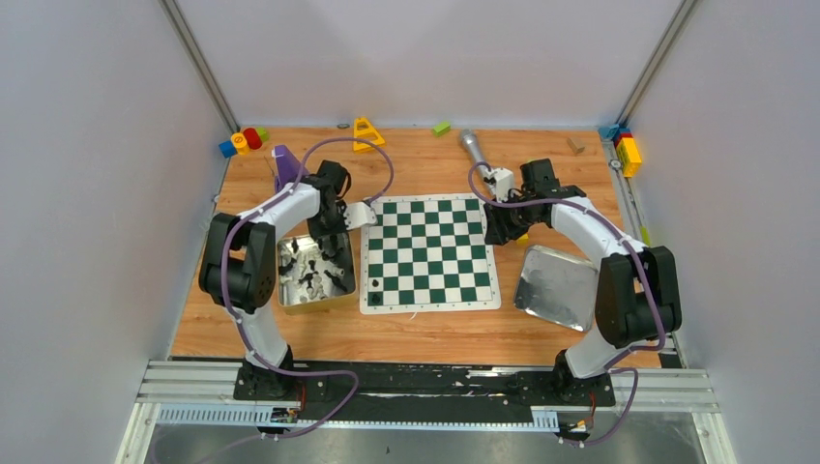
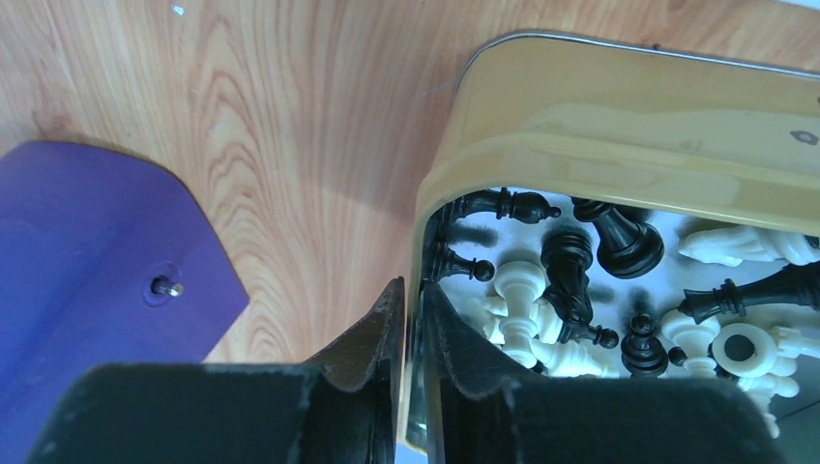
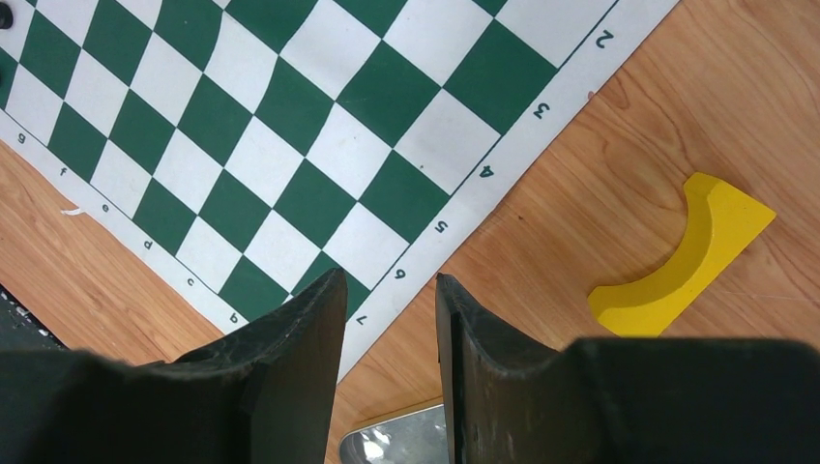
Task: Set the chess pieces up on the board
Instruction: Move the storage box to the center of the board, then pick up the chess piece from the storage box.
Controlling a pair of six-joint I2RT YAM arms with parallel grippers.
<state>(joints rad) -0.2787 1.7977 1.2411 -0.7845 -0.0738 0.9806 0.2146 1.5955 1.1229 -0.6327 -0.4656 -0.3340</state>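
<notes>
Overhead view of a wooden table [image 1: 425, 338] with two robot arms. Between them lies the board [image 1: 428, 253], a thin green-and-white checkered mat with a white lettered border; it looks floppy, and its lines bend a little in the right wrist view. The chess pieces [image 2: 580, 290] lie heaped on their sides, black and cream mixed, in a metal tray [image 2: 619, 116] just left of the board; two black pieces stand on the board near its left, near corner.

The left gripper [image 2: 413, 288] is pinched over the tray's corner, one finger inside, one outside, the thin wall between them; it holds no piece. The right gripper [image 3: 389, 280] hangs over the board's right border, fingers parted, nothing between them.

The pieces look like light, hard, glossy moulded plastic, round-based and narrow-necked; tangled as they lie, they will likely roll and slip; a pinch across the waist above the base seems safest. The tray is shiny tin with rounded corners, probably light enough to slide or tip when tugged. A yellow arched block [image 3: 687, 256] lies beside the board.
</notes>
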